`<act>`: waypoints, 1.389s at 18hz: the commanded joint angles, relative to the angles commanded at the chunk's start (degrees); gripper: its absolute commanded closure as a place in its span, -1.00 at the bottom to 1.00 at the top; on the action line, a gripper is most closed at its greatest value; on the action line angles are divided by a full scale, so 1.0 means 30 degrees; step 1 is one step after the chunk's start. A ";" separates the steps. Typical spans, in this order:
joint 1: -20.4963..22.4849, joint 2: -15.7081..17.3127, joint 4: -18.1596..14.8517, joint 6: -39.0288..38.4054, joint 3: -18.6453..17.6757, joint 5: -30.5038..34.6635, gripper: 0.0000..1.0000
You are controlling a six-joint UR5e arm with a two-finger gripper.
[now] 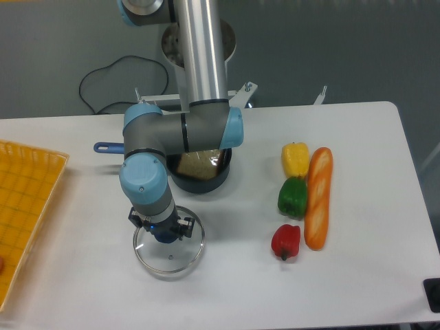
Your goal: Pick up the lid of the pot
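While the wrist (144,146) points down, the gripper (163,228) pinches the pot lid's (167,262) knob (165,237).

The lid (171,265) looks like clear, smooth glass with a shiny metal rim. The table (371,275) has a smooth, matt surface. The red pepper (286,239) and green pepper (293,196) look glossy, the baguette (317,206) matt. The arm (203,55) shows smooth metal tubing and plastic-looking caps (234,128); the crate (31,185) looks like plastic.
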 joint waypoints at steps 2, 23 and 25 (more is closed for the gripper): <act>0.0000 0.0147 -0.0060 0.0029 0.0118 0.0059 0.08; 0.1523 0.2110 -0.4512 0.3955 0.1085 0.0000 0.08; 0.1640 0.2315 -0.4775 0.4100 0.1085 0.0000 0.08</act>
